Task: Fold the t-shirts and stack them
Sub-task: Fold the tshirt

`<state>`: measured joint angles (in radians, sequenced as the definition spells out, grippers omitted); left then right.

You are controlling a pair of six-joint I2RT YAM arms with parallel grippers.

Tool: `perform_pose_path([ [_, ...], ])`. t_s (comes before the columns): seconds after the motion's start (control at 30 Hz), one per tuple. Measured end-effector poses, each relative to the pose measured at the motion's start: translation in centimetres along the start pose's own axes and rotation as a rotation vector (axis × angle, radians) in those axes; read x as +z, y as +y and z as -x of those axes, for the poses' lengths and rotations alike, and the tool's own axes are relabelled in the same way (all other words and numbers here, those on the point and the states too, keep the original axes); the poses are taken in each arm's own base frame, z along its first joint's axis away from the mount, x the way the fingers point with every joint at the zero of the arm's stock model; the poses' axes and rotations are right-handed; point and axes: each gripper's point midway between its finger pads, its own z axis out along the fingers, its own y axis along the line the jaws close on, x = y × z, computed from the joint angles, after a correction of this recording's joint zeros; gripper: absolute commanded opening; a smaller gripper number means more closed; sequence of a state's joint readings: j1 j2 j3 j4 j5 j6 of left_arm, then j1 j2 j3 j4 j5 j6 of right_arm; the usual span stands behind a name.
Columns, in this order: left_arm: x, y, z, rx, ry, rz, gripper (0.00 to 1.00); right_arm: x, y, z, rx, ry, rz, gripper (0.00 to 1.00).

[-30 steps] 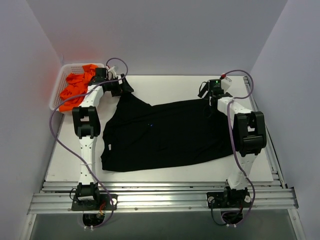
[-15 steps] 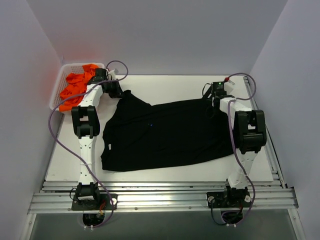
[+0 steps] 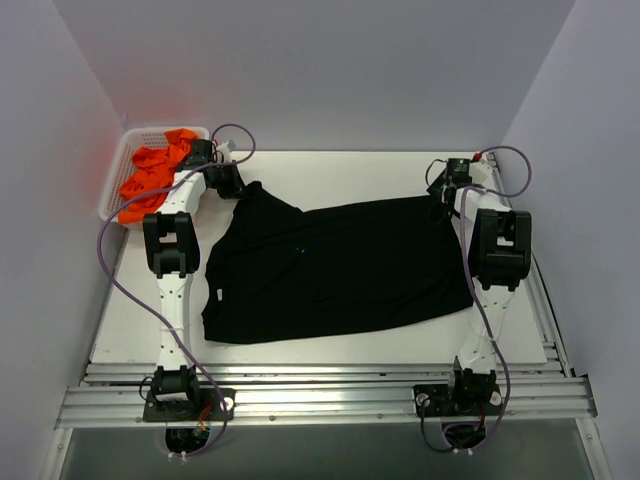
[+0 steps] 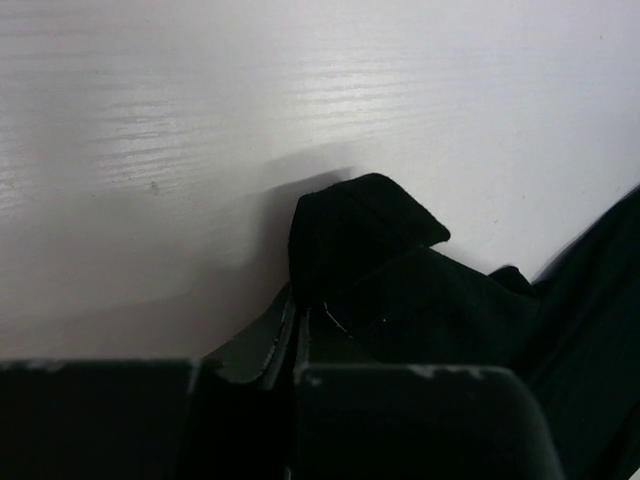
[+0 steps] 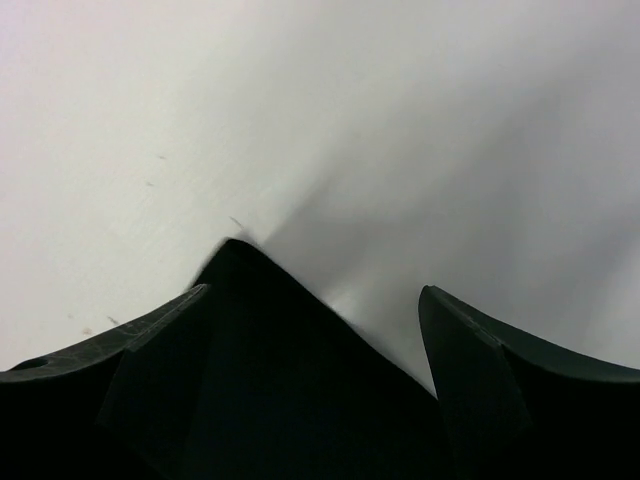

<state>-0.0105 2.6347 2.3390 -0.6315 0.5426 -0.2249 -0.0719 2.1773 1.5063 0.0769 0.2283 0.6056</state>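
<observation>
The black t-shirt (image 3: 330, 265) is lying spread out across the middle of the white counter (image 3: 340, 165), mostly flat with a few soft wrinkles. Its far-left corner pokes up toward the back, and that's where the left fingers (image 4: 262, 345) are. In the left wrist view they're pressed together and clamped on a bunched-up fold of the black cloth, with bare counter right behind it.

Over at the shirt's far-right corner, the right fingers (image 5: 480, 350) are spread wide apart. A pointy tip of black fabric sits between them on the counter. It's hard to say from the right wrist view whether either finger actually touches it.

The orange t-shirts (image 3: 150, 180) are piled in a crumpled heap in the white mesh basket (image 3: 110, 185), which is tucked into the far left corner just beside the left arm (image 3: 172, 250). The right arm (image 3: 495, 250) stretches up along the right edge of the counter.
</observation>
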Motion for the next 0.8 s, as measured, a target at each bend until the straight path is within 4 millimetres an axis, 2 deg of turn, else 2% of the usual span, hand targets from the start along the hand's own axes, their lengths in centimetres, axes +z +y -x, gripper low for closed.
perform_pose_path([
  [0.07, 0.0, 0.0, 0.0, -0.002, -0.001, 0.0, 0.02, 0.6, 1.3, 0.5, 0.003, -0.01, 0.023, 0.77],
  [0.27, 0.0, 0.0, 0.0, -0.007, 0.0, 0.0, 0.02, 1.7, 3.3, 1.1, -0.006, -0.026, 0.046, 0.77],
  [0.43, 0.0, -0.1, 0.0, -0.01, 0.0, -0.001, 0.02, 1.9, 4.8, 0.7, -0.025, -0.029, 0.057, 0.69],
  [0.6, 0.0, -0.1, 0.0, -0.021, 0.001, -0.004, 0.02, 1.8, 5.9, -0.2, -0.048, -0.031, 0.064, 0.47],
  [0.7, 0.0, -0.2, 0.0, -0.026, 0.001, -0.007, 0.02, 1.8, 6.4, -0.7, -0.055, -0.028, 0.07, 0.17],
  [0.73, 0.0, -0.2, 0.0, -0.027, 0.001, -0.007, 0.02, 1.9, 6.5, -0.8, -0.055, -0.027, 0.071, 0.0],
  [0.8, 0.0, -0.2, 0.0, -0.027, 0.002, -0.008, 0.02, 2.0, 6.7, -1.1, -0.051, -0.023, 0.073, 0.0],
])
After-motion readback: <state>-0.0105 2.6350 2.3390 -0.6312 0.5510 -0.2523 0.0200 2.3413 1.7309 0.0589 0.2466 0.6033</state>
